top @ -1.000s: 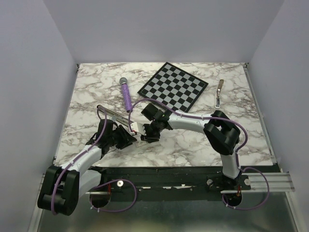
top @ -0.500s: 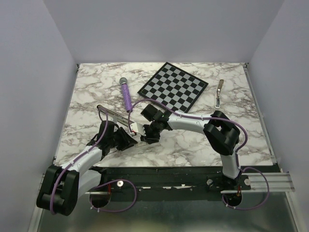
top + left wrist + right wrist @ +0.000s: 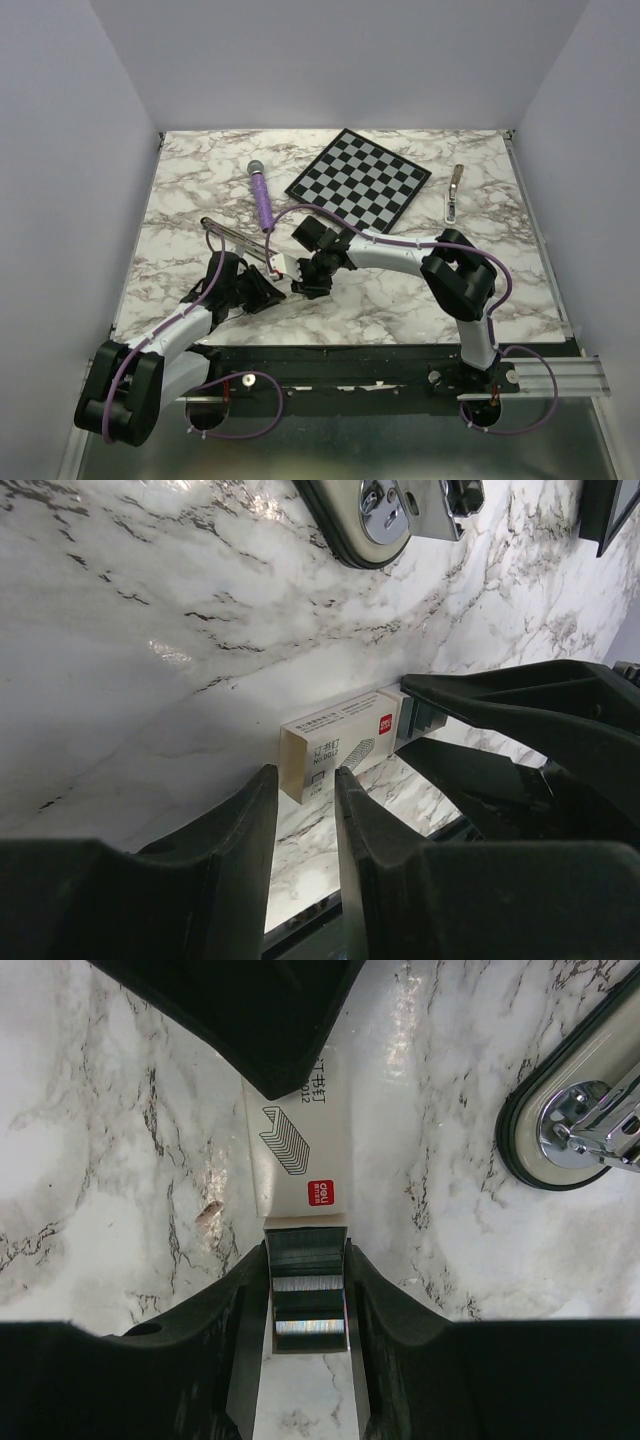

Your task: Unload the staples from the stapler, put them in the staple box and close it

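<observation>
From above, the stapler (image 3: 235, 238) lies open on the marble counter (image 3: 400, 290), left of centre. It runs at a slant from the far left toward the middle. A small white staple box (image 3: 278, 266) sits just beside its near end. The left end effector (image 3: 268, 292) reaches the box from the near left and the right end effector (image 3: 303, 283) from the right. A purple cylinder (image 3: 262, 200), a checkerboard (image 3: 358, 180) and a pale metal bar (image 3: 455, 192) lie farther back.

In the left wrist view, the left end effector's jaws stand narrow, with the box's near corner right at the fingertips. I cannot tell whether they actually pinch it. The stapler's rounded dark end, with its shiny metal parts, shows at the top edge, apart from the box. The right end effector's fingers come in from the right at the box's far end.

In the right wrist view, the right end effector is clamped on a dark inner tray (image 3: 308, 1305) of silver staples, which sticks out of the box. The left end effector covers the box's opposite end. The stapler's rounded end lies to the right, not touching the box.
</observation>
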